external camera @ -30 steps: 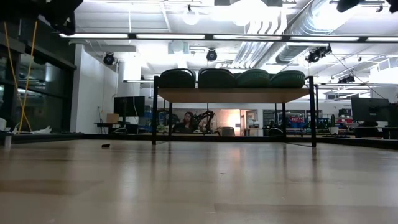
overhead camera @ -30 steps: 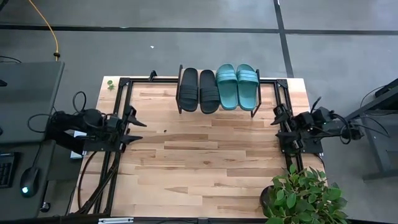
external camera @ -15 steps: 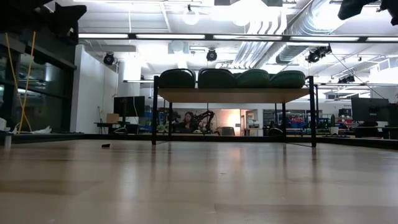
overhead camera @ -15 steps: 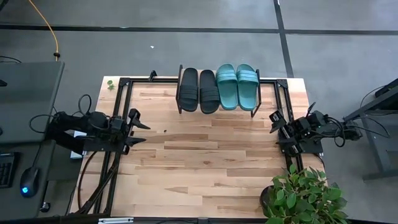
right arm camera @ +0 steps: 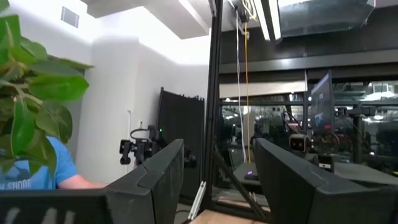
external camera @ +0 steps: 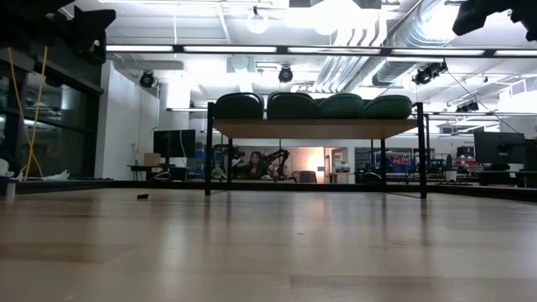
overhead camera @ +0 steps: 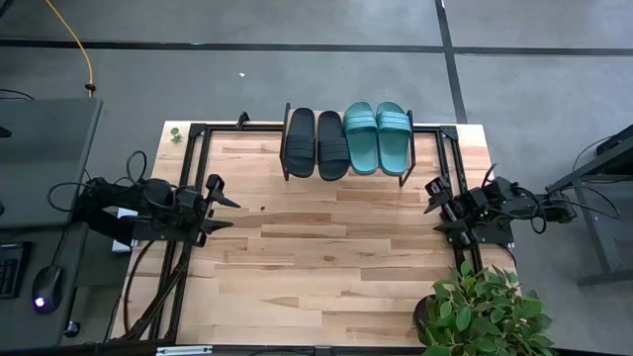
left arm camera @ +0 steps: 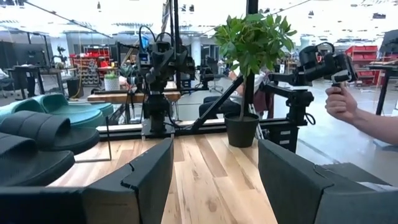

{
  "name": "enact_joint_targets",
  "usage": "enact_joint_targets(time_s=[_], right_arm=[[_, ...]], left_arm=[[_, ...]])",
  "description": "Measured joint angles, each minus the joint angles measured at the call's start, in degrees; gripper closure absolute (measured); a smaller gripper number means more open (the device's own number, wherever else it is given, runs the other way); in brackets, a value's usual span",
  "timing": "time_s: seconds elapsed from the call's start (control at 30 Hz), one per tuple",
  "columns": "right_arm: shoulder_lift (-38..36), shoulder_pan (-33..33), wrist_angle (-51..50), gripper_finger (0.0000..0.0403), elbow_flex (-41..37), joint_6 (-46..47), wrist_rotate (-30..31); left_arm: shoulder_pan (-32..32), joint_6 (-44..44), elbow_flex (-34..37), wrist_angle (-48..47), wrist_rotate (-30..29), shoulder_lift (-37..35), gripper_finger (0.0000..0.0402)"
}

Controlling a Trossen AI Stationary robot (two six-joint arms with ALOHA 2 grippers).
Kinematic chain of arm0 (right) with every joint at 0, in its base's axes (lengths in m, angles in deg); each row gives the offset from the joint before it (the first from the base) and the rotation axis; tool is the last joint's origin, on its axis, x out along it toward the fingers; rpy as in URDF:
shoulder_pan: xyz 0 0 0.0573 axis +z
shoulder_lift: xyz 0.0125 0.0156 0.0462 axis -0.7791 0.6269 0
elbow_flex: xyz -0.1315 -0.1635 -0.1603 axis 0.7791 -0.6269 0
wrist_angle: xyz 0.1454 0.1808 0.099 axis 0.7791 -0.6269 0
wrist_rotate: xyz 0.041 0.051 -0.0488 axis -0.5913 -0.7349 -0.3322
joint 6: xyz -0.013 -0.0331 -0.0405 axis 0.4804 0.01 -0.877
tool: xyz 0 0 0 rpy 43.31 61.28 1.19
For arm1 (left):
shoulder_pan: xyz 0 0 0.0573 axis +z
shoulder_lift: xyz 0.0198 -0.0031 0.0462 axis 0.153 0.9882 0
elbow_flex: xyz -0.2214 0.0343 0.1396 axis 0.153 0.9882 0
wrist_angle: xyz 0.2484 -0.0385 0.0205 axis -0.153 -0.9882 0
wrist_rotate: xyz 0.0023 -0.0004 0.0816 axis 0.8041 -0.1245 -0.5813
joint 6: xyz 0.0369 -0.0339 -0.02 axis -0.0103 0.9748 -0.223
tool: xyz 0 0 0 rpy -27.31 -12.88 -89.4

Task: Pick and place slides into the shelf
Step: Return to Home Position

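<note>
Wooden tabletop (overhead camera: 326, 257), shelf (external camera: 310, 128) fully loaded at its 12 o'clock edge.
Black slides (overhead camera: 316, 144) lie on the 9 o'clock side of the teal slides (overhead camera: 377, 136), long axes running 12 to 6. Left gripper (overhead camera: 233, 214) sits at the 9 o'clock edge and right gripper (overhead camera: 432, 204) at 3 o'clock, both half open, empty, about equally far from the shelf. Nothing seems left to pick.

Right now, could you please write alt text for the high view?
Two black slides and two teal-green slides sit side by side on the shelf at the table's back edge, the black pair on the left. The left tool and right tool wait open and empty at the table's side edges; a potted plant fills one corner.
</note>
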Motion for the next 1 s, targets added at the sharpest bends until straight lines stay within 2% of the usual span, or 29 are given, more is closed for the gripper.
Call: enact_joint_targets(time_s=[0.23,0.4,0.83,1.0], right_arm=[[0.01,0.0,-1.27,0.0214,-0.03,-0.17,0.0],[0.04,-0.04,1.95,0.0214,-3.08,-0.2,0.01],[0.04,-0.02,0.41,0.0214,-3.15,-0.25,1.01],[0.04,-0.02,-6.34,0.0214,-3.15,-2.26,0.98]], left_arm=[[0.0,0.0,5.15,8.23,-1.05,0.0,0.0186],[0.0,-0.11,7.55,12.79,-1.11,0.0,0.0185],[0.0,-1.01,8.03,9.76,-1.1,0.0,0.0186],[-0.02,-3.04,8.03,4.03,-1.09,0.0,0.0185]])
